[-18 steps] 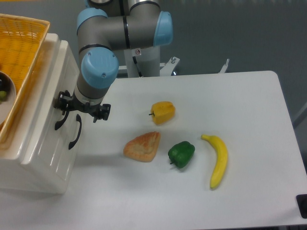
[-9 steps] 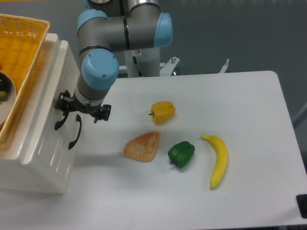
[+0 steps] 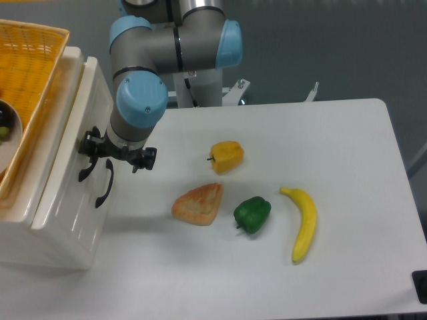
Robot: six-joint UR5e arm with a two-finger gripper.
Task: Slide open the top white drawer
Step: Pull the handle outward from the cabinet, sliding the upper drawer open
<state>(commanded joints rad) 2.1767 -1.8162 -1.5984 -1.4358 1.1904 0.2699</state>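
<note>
Top white drawer (image 3: 70, 143): upper front of the cream cabinet at the table's left edge, apparently just cracked open.
Handle (image 3: 85, 170): curved, black, partly hidden under the wrist.
Gripper (image 3: 100, 152): right at that handle, placed to pull outward; whether its jaws clasp it, I cannot tell.
Lower handle (image 3: 105, 183): untouched.
Fixed camera: only view.

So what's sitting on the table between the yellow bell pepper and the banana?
In the fixed camera view, the glossy green bell pepper lies between the yellow bell pepper and the curved yellow banana, touching neither.
</note>
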